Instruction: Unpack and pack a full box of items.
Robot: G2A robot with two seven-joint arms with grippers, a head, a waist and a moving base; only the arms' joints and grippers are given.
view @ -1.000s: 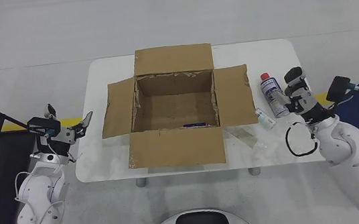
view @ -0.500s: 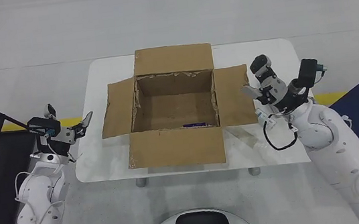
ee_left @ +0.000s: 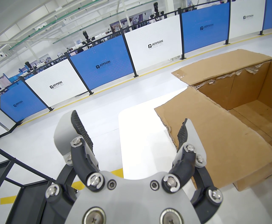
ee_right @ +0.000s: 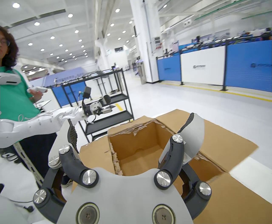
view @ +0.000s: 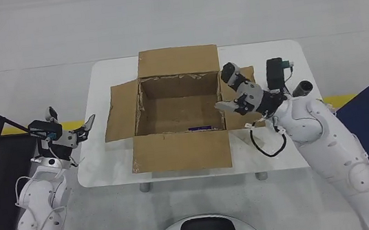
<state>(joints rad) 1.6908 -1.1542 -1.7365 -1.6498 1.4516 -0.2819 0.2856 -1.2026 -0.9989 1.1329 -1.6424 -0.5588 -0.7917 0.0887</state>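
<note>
**Right hand over the open box, one item left inside**

The bench (view: 107, 162) carries the box (view: 182, 151) at its middle, mouth up, with all four flaps folded outward. My right hand (view: 227, 90) hangs over the right-side flap, fingers spread and holding nothing. My left hand (view: 71, 115) sits just off the bench's left edge, also spread and empty. On the box floor lies a small dark item (view: 202, 127), close against the near wall.

I take the step in hand to be fetching that item. I'd bring the right hand over the opening high enough to clear the torn cardboard rim. Then I'd drop straight down rather than slant in, since the walls look deep. The near wall leaves little room for a finger behind the item, so I'd likely nudge it toward the middle first. After that I'd close across its narrow width. I'd leave the left hand where it is, well apart from the box.

The box's longer side seems to run left to right across the bench. The item's long axis lies the same way, parallel to the near wall. I can't tell which end is which.
</note>
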